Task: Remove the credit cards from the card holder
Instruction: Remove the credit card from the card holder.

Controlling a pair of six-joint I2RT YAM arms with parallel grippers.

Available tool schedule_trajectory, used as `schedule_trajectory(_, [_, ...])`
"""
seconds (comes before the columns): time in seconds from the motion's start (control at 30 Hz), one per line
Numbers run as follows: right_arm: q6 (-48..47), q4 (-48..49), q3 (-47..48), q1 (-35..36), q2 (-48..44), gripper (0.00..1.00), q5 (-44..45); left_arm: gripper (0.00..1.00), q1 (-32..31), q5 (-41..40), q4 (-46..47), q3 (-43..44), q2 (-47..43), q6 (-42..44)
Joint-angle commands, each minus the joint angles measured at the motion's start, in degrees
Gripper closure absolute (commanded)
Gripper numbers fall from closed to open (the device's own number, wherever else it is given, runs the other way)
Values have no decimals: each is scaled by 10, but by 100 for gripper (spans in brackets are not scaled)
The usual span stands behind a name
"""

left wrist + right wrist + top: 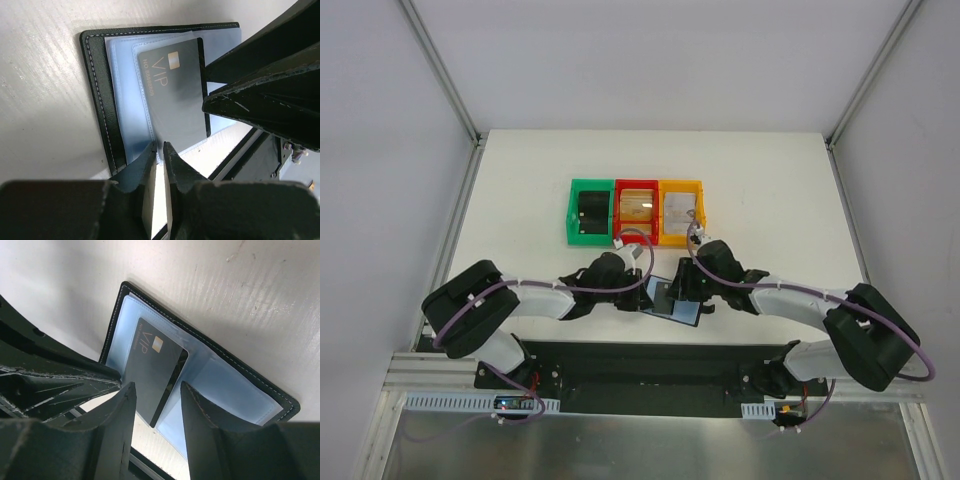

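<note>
The card holder (672,298) lies open near the table's front edge, between both grippers. A dark grey credit card marked VIP (172,92) sits in its clear bluish sleeve (125,100), and it also shows as the VIP card (152,367) in the right wrist view. My left gripper (159,149) is pinched almost together on the sleeve's near edge, with only a thin slit between the jaws. My right gripper (158,386) hangs open over the card's lower end, one finger on each side, not touching it. A tan card (637,208) lies in the red bin and a pale card (680,208) in the yellow bin.
Three bins stand in a row behind the holder: green (576,222) with a flat black object (591,208), red (618,222), yellow (700,225). The right gripper's fingers (260,100) crowd the holder's right side. A black base rail (650,360) runs along the front edge.
</note>
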Motion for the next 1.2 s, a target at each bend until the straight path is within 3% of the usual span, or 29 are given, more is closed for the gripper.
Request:
schedule_trajectory(0.0, [9, 21, 7, -4, 8, 57, -4, 90, -8, -33, 3, -17, -22, -10])
schedule_trajectory(0.27, [12, 26, -11, -16, 2, 57, -9, 88, -8, -55, -27, -17, -54, 1])
schedule_trajectory(0.53, [11, 54, -17, -22, 19, 56, -31, 67, -1, -91, -89, 5, -111, 31])
schedule_trajectory(1.17, [-71, 9, 52, -24, 88, 55, -63, 66, 0, -99, -103, -13, -137, 23])
